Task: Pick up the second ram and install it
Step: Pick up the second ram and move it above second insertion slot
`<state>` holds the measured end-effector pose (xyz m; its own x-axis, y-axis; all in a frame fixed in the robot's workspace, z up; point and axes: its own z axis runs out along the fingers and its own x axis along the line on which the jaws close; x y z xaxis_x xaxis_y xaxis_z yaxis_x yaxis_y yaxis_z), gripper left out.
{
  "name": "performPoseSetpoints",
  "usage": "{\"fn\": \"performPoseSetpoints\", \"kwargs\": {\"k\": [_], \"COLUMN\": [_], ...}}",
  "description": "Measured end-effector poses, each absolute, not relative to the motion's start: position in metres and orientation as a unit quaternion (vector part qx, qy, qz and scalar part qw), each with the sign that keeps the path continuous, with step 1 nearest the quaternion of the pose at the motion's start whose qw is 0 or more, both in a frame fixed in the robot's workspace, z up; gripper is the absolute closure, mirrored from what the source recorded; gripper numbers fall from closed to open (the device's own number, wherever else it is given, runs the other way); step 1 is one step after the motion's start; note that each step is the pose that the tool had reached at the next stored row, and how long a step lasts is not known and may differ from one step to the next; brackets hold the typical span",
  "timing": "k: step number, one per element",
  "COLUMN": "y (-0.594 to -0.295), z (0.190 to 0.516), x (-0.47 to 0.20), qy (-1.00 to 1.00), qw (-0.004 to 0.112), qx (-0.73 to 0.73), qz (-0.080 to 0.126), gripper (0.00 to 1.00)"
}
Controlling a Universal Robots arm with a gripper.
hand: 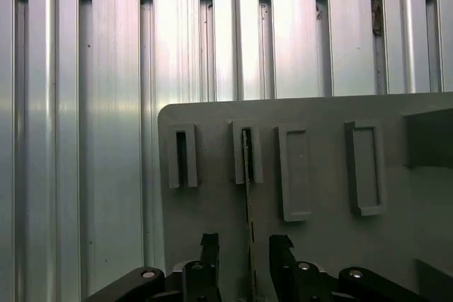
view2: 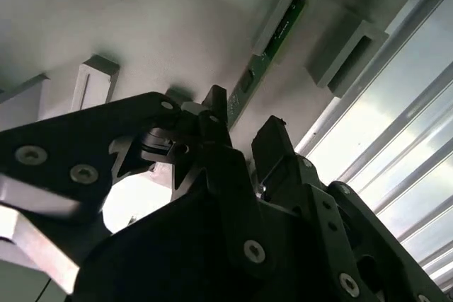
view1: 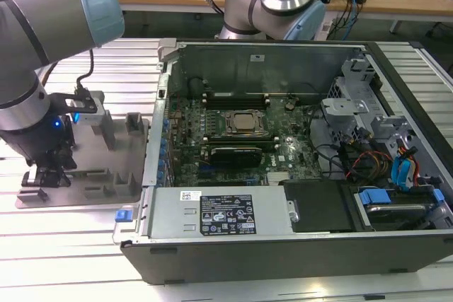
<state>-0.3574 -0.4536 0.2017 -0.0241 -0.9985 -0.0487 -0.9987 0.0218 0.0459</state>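
Note:
The second ram [hand: 248, 175] is a thin green stick standing on edge in a slot of the grey tray [hand: 318, 245]. In the second wrist view the ram [view2: 277, 37] runs from its slot down toward my fingers. My gripper [hand: 244, 252] is open and straddles the stick's near end, one black finger [hand: 209, 249] on each side with a small gap to the board. In the exterior view my gripper [view1: 46, 175] is low over the tray [view1: 106, 189], at that view's left beside the computer case.
The open computer case [view1: 283, 245] lies at the exterior view's right of the tray, with its motherboard [view1: 241, 132] exposed and long memory slots [view1: 233, 97] behind the processor. Upright grey posts [view1: 106, 129] stand on the tray. Ribbed aluminium table [hand: 106, 68] surrounds everything.

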Motion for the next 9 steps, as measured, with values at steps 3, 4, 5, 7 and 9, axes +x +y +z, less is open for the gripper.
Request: {"fn": "performPoseSetpoints", "kwargs": {"k": [3, 4, 5, 7, 9], "y": [-0.4536, -0.4536, -0.4536, -0.4536, -0.4536], "z": [0.2016, 0.2015, 0.2015, 0.2014, 0.2013], "x": [-0.3573, -0.3573, -0.3573, -0.3574, -0.3573], "qy": [0.715, 0.715, 0.715, 0.715, 0.715], "qw": [0.001, 0.001, 0.001, 0.001, 0.001], "qx": [-0.699, -0.699, -0.699, -0.699, -0.699], "qz": [0.033, 0.033, 0.033, 0.033, 0.033], "gripper": [0.87, 0.89, 0.89, 0.89, 0.89]}}
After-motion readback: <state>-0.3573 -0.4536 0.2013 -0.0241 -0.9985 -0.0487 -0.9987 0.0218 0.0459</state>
